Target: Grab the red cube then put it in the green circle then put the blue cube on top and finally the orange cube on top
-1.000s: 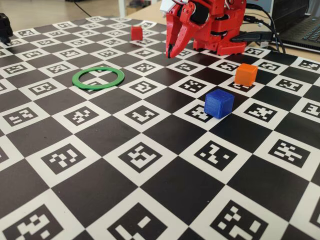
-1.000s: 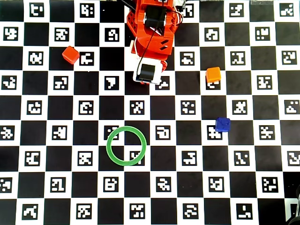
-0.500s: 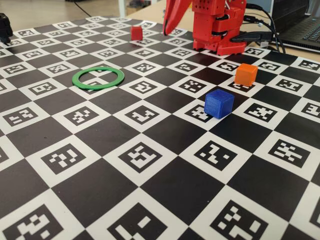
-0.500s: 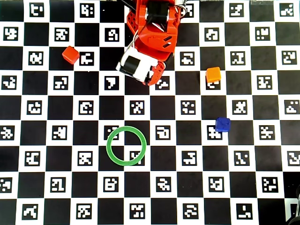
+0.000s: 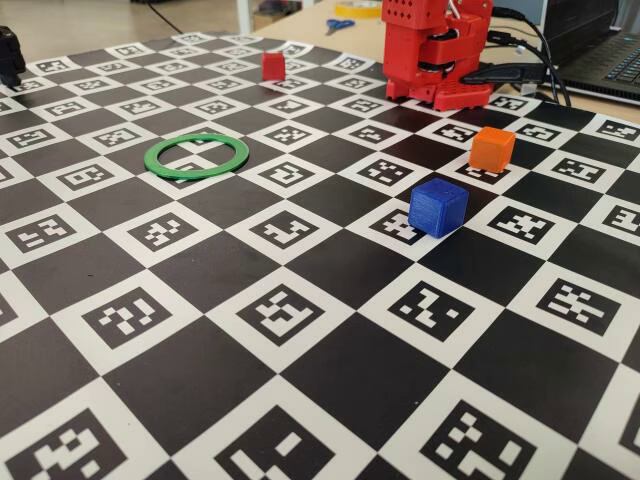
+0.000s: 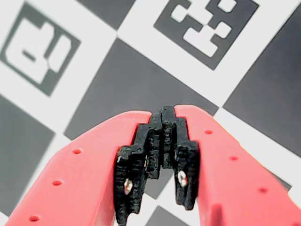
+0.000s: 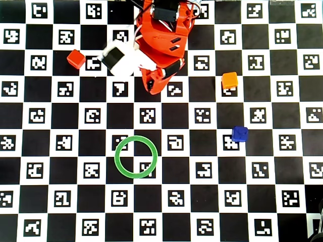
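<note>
Far left in the overhead view sits the red cube (image 7: 76,59), alone on a black square near the top edge of the checkered marker board (image 7: 282,166); in the fixed view it is a small red block (image 5: 273,66) far back, its lower edge hard to separate from the pattern. Just right of it overhead, the arm (image 7: 161,38) reaches out over the board, its white wrist box pointing toward the cube, clear of it. The gripper's tip is hard to pick out from above, lost in the arm's own red bulk. In the fixed view only the arm's base (image 5: 435,50) shows, cut off by the top edge, gripper out of sight. The wrist view gives the gripper (image 6: 162,117) up close: jaws pressed together, black toothed pads meeting at the tip, nothing between them, only blurred board squares below. Moving right, the green circle (image 7: 136,157) lies flat and hollow mid-board, nothing inside it. Further right, the orange cube (image 7: 229,80) stands by itself, and below it the blue cube (image 7: 239,134), slightly turned, well apart from ring and arm.
</note>
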Tool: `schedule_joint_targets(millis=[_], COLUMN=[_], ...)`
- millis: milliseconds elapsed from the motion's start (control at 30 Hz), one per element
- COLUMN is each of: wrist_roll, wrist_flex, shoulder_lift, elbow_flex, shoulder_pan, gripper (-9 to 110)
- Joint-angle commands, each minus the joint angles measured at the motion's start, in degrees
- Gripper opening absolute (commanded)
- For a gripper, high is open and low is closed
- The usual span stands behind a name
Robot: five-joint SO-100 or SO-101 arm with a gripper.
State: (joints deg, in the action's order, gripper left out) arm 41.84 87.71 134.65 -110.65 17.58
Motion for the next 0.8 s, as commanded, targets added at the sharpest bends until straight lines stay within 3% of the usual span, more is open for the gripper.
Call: schedule_joint_targets(millis=[0,400,767], wrist_roll=[-4.0,-16.5,-22.3], wrist_flex=[5.4,15.4,11.1], shoulder_lift=[-6.3,-19.4,-27.8], elbow_flex=[14.4,27.7,22.9], shoulder_pan=[5.4,21.6,40.3], gripper=[-1,24,36])
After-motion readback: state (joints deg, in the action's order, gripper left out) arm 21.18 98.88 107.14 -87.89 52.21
